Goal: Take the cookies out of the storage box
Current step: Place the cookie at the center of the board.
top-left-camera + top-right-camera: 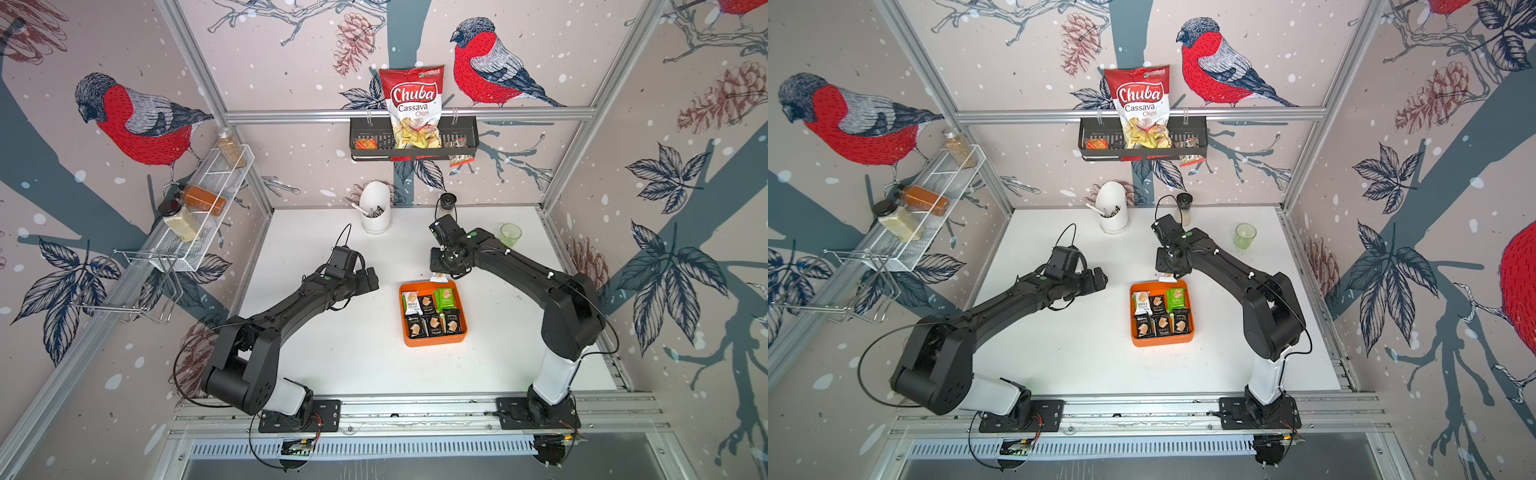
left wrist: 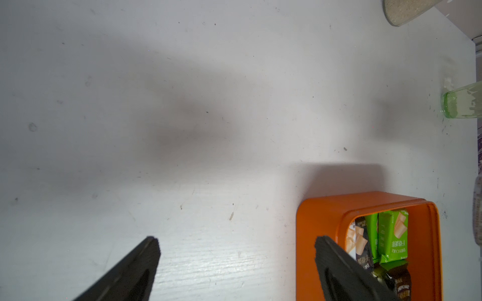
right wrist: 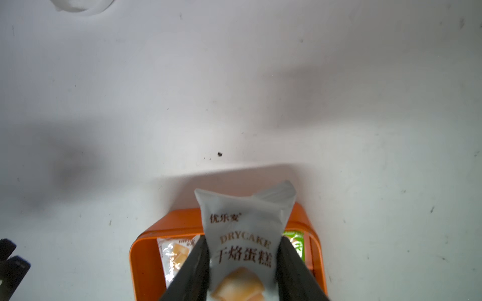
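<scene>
Left wrist view: black left gripper (image 2: 237, 245), jaws wide apart, hovers beside the shallow orange plastic storage box (image 2: 326, 208) holding black, green and white cookie packets (image 1: 432, 316). The right gripper (image 3: 243, 243) clamps one white DRYCAKE packet (image 3: 242, 221) above the box's far rim.

Bright orange storage box (image 1: 434, 340), black, green and white cookies (image 1: 432, 324) with tan cracker prints, on plain white worktop (image 1: 332, 353).

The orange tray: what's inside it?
At least six cookie packets lie in the orange tray: black, green and white. Whatever lies under them is covered. The right pincer, gripping another white packet, hides part of the far edge.
</scene>
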`<state>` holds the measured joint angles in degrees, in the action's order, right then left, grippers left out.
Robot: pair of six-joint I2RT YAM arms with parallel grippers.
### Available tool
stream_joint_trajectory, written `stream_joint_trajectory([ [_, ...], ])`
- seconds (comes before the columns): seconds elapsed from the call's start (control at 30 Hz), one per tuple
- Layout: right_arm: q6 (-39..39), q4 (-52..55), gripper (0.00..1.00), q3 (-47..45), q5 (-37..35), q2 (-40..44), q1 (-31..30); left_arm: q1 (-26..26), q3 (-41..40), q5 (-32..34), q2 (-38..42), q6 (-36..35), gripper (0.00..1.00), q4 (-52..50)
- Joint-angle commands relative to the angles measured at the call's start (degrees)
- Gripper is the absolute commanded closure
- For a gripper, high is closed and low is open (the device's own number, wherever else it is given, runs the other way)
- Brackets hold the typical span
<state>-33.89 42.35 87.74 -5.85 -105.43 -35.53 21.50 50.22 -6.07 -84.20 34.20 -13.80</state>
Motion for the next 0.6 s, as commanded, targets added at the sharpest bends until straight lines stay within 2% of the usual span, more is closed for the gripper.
stream_joint_trajectory([
  [0.0, 4.2, -2.2, 0.62, 2.1, -0.8, -2.2, 2.6, -0.3, 1.8, -0.5, -1.1, -1.3, 0.03, -0.9],
  [0.2, 8.7, -3.2, 0.62, 8.4, -2.2, -9.7, 6.1, -0.8, 3.0, -0.4, -2.1, -1.4, 0.03, -1.2],
  [0.57, 12.6, -4.4, 0.62, 16.9, -1.8, -21.3, 5.9, -1.5, 0.9, 0.4, -2.0, 0.2, 0.03, -0.3],
])
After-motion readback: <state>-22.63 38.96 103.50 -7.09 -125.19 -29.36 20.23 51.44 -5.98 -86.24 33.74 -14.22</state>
